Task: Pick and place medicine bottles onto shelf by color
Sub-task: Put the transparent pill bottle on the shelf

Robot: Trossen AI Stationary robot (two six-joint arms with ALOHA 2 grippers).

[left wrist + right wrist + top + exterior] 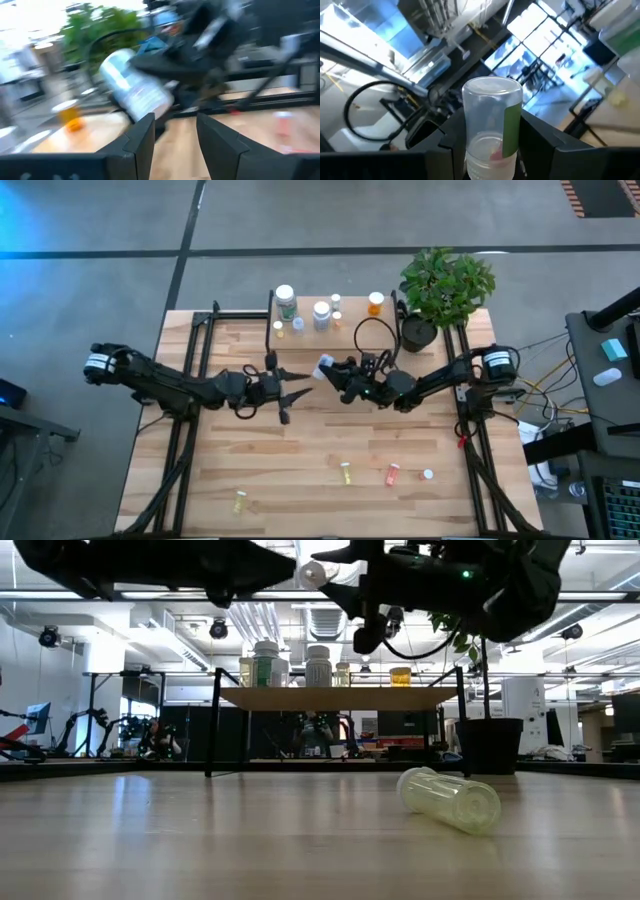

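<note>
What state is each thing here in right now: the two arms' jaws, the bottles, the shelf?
Right gripper: shut on the clear bottle, held up above the table.
Left gripper: jaws open, empty, facing the right one.
Shelf: carries several upright bottles.
Orange bottle: upright on the shelf.
Yellow bottle: lying on its side on the table.
Potted plant: upright beside the shelf.
</note>
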